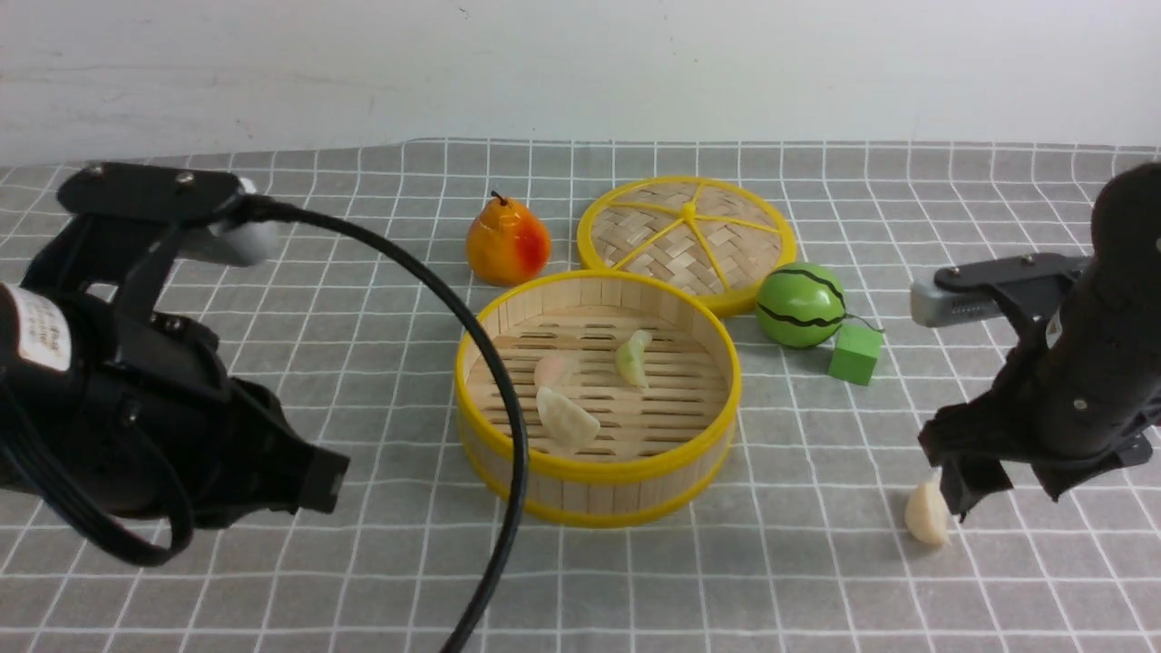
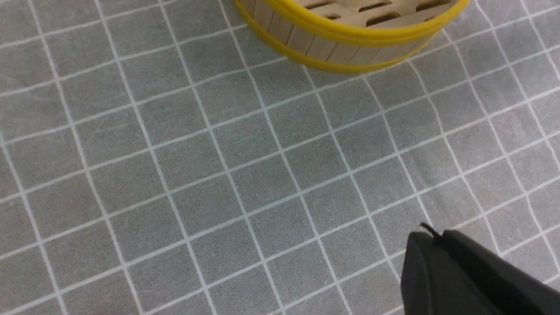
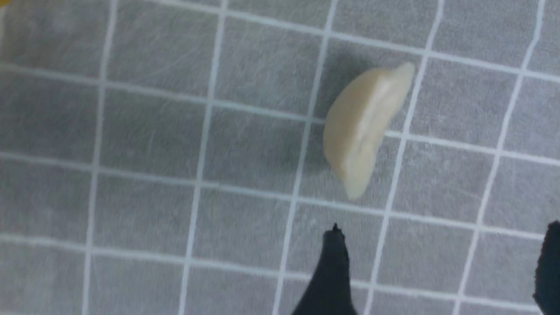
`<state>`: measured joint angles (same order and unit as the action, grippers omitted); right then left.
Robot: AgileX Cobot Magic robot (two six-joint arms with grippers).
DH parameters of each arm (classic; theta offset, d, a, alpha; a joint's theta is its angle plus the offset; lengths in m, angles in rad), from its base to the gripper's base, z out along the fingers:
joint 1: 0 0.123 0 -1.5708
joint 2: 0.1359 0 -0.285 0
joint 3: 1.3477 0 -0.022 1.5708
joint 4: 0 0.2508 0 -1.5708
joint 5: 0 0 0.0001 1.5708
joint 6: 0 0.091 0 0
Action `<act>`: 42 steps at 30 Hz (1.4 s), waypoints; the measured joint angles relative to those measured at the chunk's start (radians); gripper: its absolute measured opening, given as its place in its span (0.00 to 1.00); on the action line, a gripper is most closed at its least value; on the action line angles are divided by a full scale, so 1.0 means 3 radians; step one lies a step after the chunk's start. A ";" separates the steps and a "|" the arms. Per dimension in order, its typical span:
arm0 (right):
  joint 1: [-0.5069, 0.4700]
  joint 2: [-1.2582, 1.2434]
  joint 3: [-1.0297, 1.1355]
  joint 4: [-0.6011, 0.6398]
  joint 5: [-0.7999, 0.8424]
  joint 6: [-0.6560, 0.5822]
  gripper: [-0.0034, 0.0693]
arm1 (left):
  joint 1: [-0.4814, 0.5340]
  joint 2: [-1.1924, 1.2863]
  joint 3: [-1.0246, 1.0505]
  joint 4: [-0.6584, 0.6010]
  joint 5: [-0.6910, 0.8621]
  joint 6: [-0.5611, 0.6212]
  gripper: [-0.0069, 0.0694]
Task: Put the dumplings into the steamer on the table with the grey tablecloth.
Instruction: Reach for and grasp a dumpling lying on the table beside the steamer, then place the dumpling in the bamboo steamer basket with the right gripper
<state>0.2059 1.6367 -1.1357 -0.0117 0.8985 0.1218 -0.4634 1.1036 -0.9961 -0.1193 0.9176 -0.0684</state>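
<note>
the right pincer [image 1: 954,497] hangs low with its jaws spread wide, since the last cream dumpling [image 1: 927,514] lies on the grey tablecloth [image 1: 816,580] just beyond its tips, not yet between them; it probably has to ease forward before closing. the steamer [image 1: 599,467], well off to its left, holds the pink dumpling [image 1: 553,370], green dumpling [image 1: 635,358] and second cream dumpling [image 1: 567,419]. the left pincer [image 1: 317,481] is pressed together on nothing, parked clear of the steamer
</note>
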 joint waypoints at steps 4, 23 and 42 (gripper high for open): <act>-0.0019 0.0222 0.0023 0.0000 -0.0369 0.0063 0.84 | 0.0000 0.0092 0.0000 -0.0028 0.0085 0.0084 0.11; -0.0020 0.0696 0.0023 0.0001 -0.0649 0.0163 0.39 | 0.0000 0.0049 -0.0003 -0.0024 0.0180 0.0155 0.13; 0.0904 0.0712 -0.1563 0.0015 -0.0051 -0.0318 0.39 | 0.0000 0.0049 -0.0003 -0.0042 0.0178 0.0201 0.14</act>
<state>0.4771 1.8504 -1.6047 -0.0072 0.8832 0.0264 -0.4634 1.1183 -0.9968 -0.1320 0.9709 -0.0082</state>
